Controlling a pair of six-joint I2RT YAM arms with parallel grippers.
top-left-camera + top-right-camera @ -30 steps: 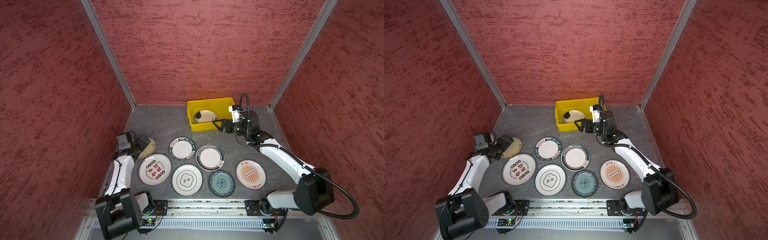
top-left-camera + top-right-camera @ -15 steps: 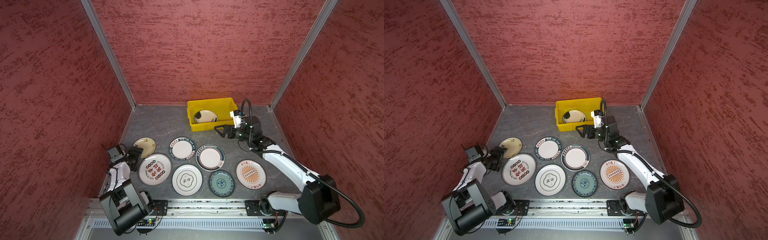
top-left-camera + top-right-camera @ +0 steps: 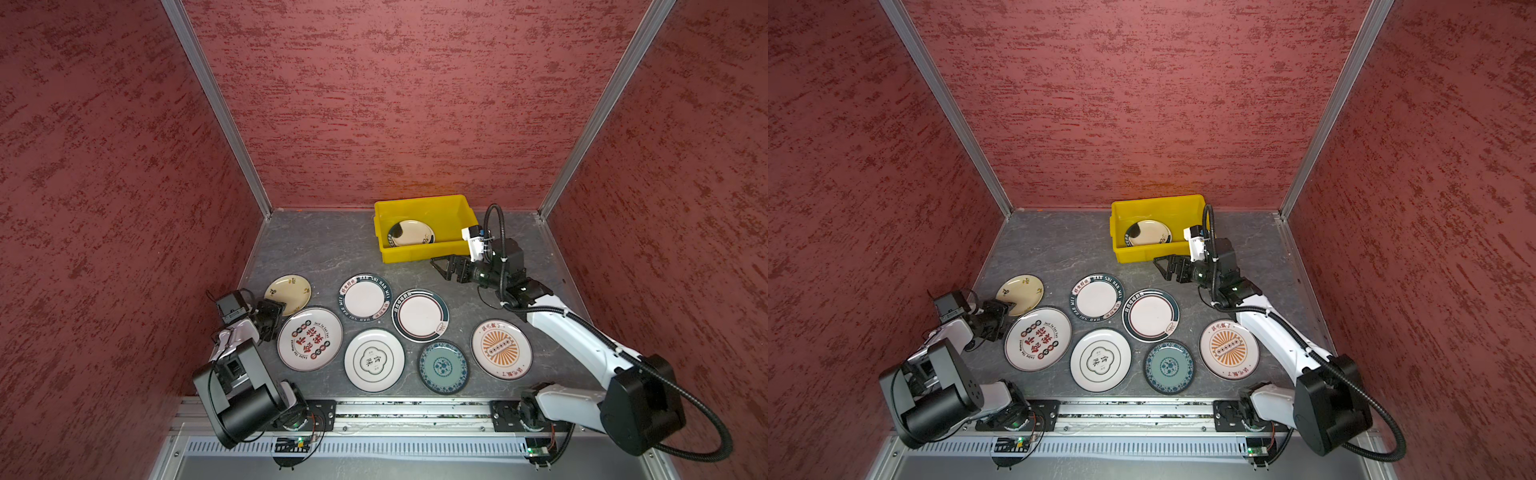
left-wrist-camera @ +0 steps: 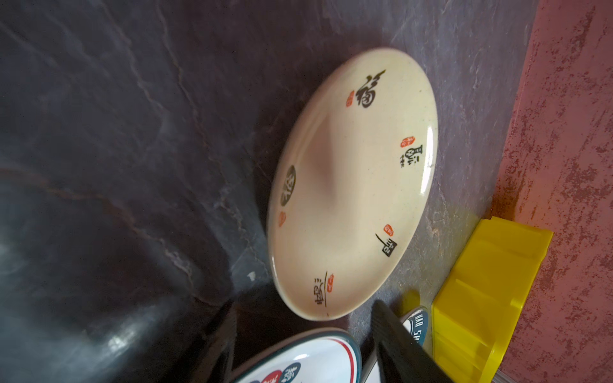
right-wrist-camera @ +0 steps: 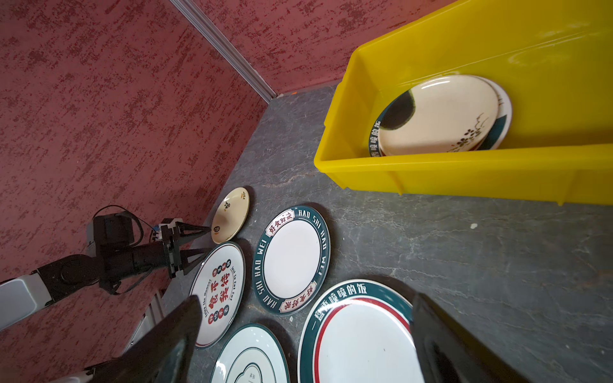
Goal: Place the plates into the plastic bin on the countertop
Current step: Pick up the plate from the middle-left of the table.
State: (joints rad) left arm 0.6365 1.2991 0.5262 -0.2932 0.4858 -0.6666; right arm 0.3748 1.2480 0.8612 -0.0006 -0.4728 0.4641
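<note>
You're looking into a lab robot booth: red textured wall panels joined by aluminium corner strips, a stone-look countertop, an aluminium mounting rail.

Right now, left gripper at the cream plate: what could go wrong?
1. The left gripper is open at the edge of the cream plate, right beside the red-print plate; closing may catch or shove that neighbour.
2. The right gripper hovers open before the yellow bin, likely across the plate's route there.
3. In the bin, two plates already lie offset; another may land tilted.
</note>
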